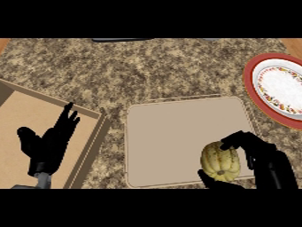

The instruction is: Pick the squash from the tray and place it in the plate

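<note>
Right robot hand curls around squash on tray.

speckled granite counter carried three things. beige tray lay flat near centre. red-rimmed plate sat to the right of the tray and farther back, apart from it. open brown box sat just left of the tray.

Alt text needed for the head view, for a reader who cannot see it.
The right hand curls round a pale yellow squash at the beige tray's lower right corner. A red-rimmed plate lies upper right; the open left hand rests over a brown box.
</note>
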`<act>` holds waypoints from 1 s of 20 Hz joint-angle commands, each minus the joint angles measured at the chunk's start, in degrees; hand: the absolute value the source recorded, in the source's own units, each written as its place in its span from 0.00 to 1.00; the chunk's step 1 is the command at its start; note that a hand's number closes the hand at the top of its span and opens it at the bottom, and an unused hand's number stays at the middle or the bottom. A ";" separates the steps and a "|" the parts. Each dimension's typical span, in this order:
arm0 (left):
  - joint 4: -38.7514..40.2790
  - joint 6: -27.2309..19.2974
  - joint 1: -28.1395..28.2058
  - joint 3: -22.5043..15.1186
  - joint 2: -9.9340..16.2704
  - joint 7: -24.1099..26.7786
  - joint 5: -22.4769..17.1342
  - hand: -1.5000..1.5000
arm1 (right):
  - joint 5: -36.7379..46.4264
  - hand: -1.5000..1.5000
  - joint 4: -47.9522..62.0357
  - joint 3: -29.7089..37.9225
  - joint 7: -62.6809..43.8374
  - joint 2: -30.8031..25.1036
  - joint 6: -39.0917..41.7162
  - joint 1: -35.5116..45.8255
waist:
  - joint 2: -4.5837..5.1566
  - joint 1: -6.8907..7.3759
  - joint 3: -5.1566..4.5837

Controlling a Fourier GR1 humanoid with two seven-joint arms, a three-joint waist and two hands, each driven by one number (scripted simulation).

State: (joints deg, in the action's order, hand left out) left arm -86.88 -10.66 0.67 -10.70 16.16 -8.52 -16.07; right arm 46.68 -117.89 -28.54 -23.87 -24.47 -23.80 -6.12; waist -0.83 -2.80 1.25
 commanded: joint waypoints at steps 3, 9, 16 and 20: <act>3.12 1.04 3.07 -0.86 -0.61 -0.12 -0.29 0.50 | -12.85 1.00 -4.36 11.64 3.72 -1.97 -6.22 -6.56 | 0.82 1.79 -1.12; 5.46 1.05 -1.26 -1.07 -1.51 -2.41 -0.61 0.50 | -26.81 1.00 6.96 23.68 15.86 -2.15 -9.61 -4.32 | 1.08 2.09 -1.06; 4.22 0.25 -1.47 -1.99 -1.54 -3.66 -0.25 0.50 | -33.69 1.00 27.33 34.84 27.06 -2.83 -9.59 6.50 | 1.31 3.90 -1.05; 5.03 0.84 -3.91 -2.17 -1.26 -4.24 -0.15 0.50 | -38.36 1.00 41.09 40.56 33.05 -6.24 -5.92 15.36 | 1.52 4.46 -1.04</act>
State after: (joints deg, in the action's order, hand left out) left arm -85.46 -10.16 -3.04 -12.47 15.77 -10.18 -15.98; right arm 11.35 -88.90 7.58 3.27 -29.55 -30.73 2.39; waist -0.13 0.99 1.09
